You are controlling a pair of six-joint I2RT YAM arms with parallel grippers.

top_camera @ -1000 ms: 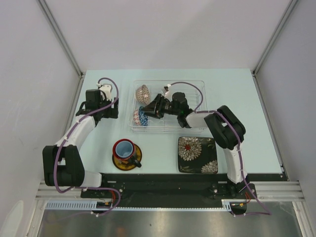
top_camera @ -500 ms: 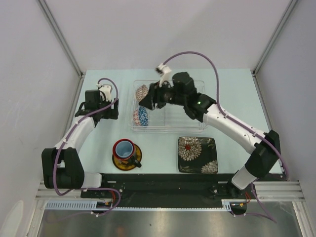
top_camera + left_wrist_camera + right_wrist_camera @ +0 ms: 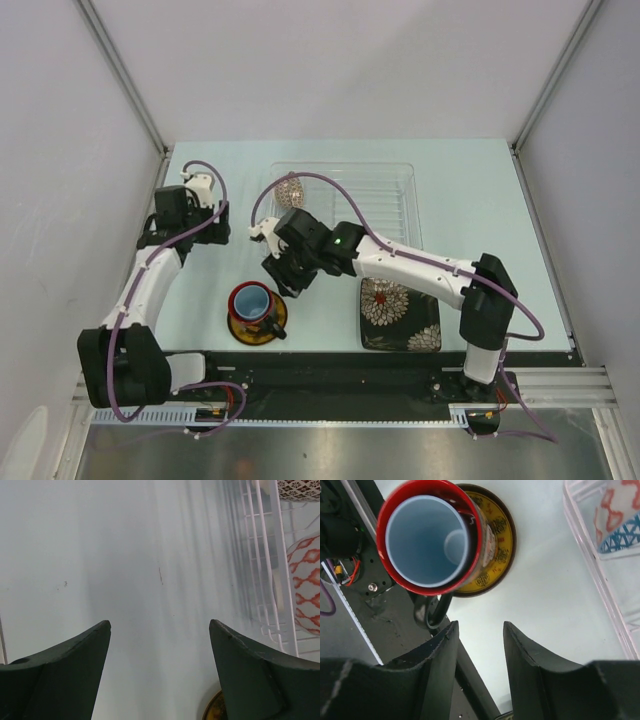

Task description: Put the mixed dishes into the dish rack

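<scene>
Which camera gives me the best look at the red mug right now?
Right wrist: the red mug fills the upper left, with its blue inside and dark handle clear, standing on the yellow saucer. Top external shows it small, from above. Left wrist does not show it.

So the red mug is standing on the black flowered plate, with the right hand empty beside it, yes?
No. The red mug stands on the yellow saucer, not the black flowered plate, as the right wrist view shows. The right hand is empty beside it.
</scene>
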